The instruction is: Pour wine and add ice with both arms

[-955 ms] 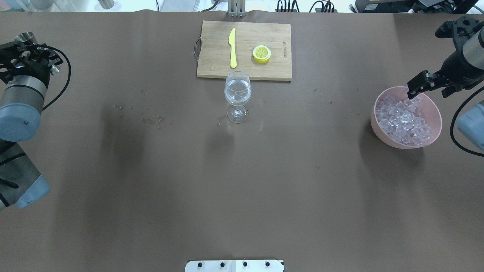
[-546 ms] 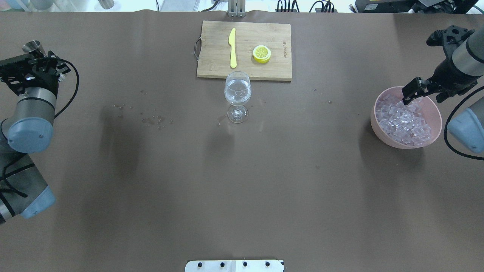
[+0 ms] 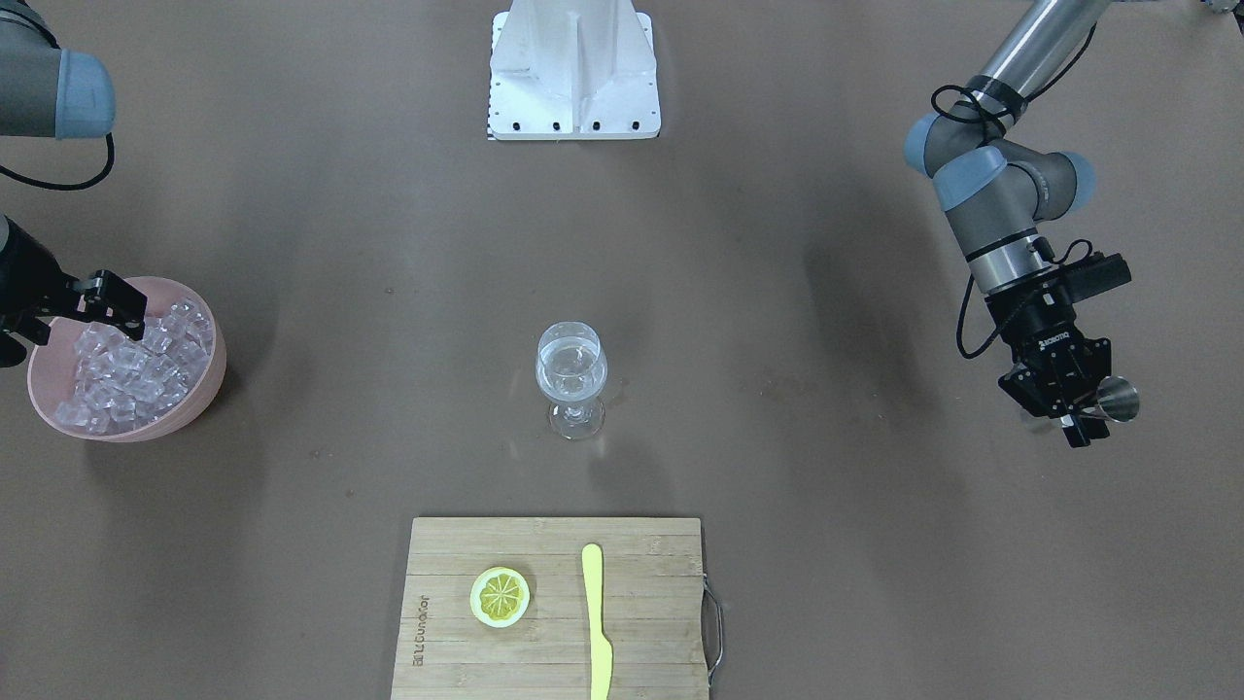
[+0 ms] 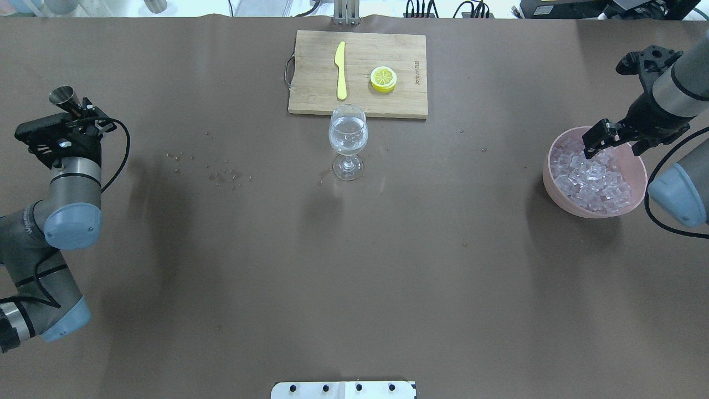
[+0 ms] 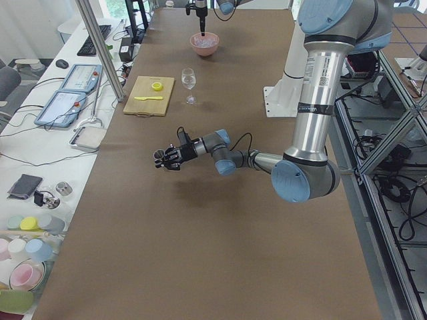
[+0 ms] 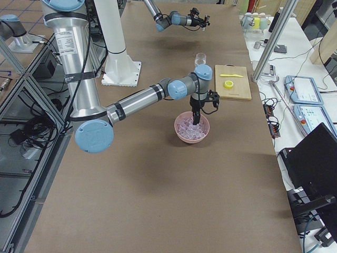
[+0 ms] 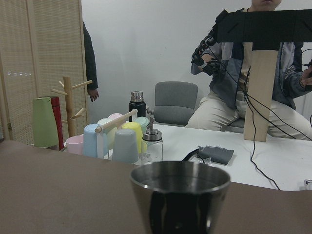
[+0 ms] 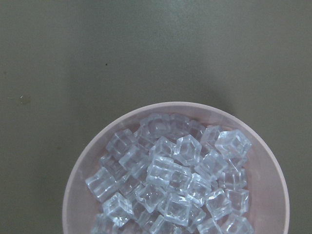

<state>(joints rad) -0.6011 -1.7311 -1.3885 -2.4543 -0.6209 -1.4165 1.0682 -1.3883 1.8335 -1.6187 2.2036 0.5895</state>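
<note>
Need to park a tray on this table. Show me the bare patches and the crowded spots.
Bare: the broad stretch between the wine glass and the white base plate; also glass to pink bowl, and glass to the left gripper with its metal jigger, droplets there. Crowded: cutting board by the glass, and the bowl under the right gripper.

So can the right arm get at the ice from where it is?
Probably yes. The right arm's gripper hangs right over the pink bowl, jaws apart, and the ice lies heaped in its open top with nothing between them.
</note>
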